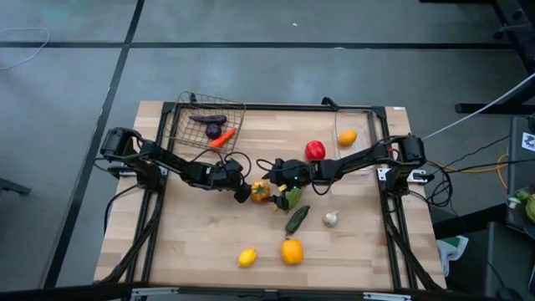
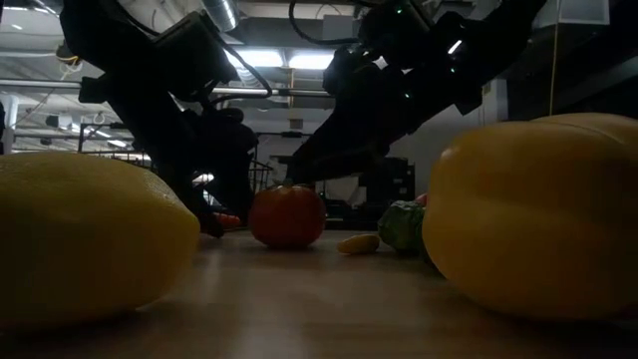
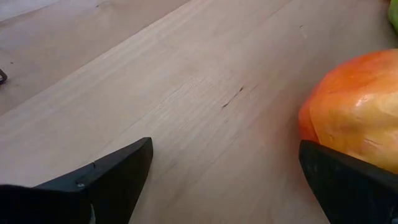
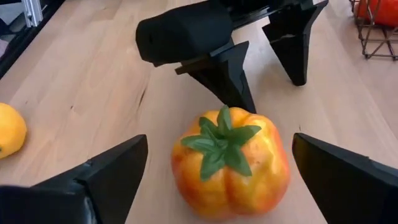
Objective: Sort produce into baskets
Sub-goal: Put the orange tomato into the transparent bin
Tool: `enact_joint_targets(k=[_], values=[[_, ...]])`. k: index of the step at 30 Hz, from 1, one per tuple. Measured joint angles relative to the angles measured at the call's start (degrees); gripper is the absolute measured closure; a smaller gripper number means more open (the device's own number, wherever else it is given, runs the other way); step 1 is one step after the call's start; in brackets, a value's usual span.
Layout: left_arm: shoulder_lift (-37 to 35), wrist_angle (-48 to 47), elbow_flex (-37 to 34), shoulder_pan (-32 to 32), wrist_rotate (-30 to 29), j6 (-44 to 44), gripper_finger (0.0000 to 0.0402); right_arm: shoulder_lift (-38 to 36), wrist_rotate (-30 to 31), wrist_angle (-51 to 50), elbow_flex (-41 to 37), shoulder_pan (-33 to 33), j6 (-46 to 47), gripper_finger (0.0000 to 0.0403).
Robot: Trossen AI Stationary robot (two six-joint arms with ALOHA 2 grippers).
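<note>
while both grippers gape, the orange pepper [image 4: 230,165] sits between

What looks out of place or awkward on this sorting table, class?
Both pincers, left and right, crowd the same orange pepper mid-table, jaws open, neither gripping. The wire basket also sits askew to the table edge.

Orange pepper [image 4: 230,163] upright on table [image 4: 81,93]

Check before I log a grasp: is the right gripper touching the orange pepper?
Apart. The right wrist view shows the right gripper open, table visible between each finger and the orange pepper.
</note>
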Motion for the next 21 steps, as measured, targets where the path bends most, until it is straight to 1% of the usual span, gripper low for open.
enact_joint_targets(k=[8, 17, 21], values=[[-0.02, -0.09, 0.02, -0.02, 0.04, 0.06, 0.0002, 3.57, -0.48, 4.15, 0.04, 0.02, 0.00, 0.0007], [-0.02, -0.07, 0.02, -0.02, 0.06, 0.04, 0.0002, 3.77, 0.04, 3.81, 0.04, 0.07, -1.95, 0.0008], [-0.02, -0.08, 0.02, -0.02, 0.06, 0.02, 0.0002, 5.60, 0.03, 4.57, 0.04, 0.07, -1.95, 0.0008]])
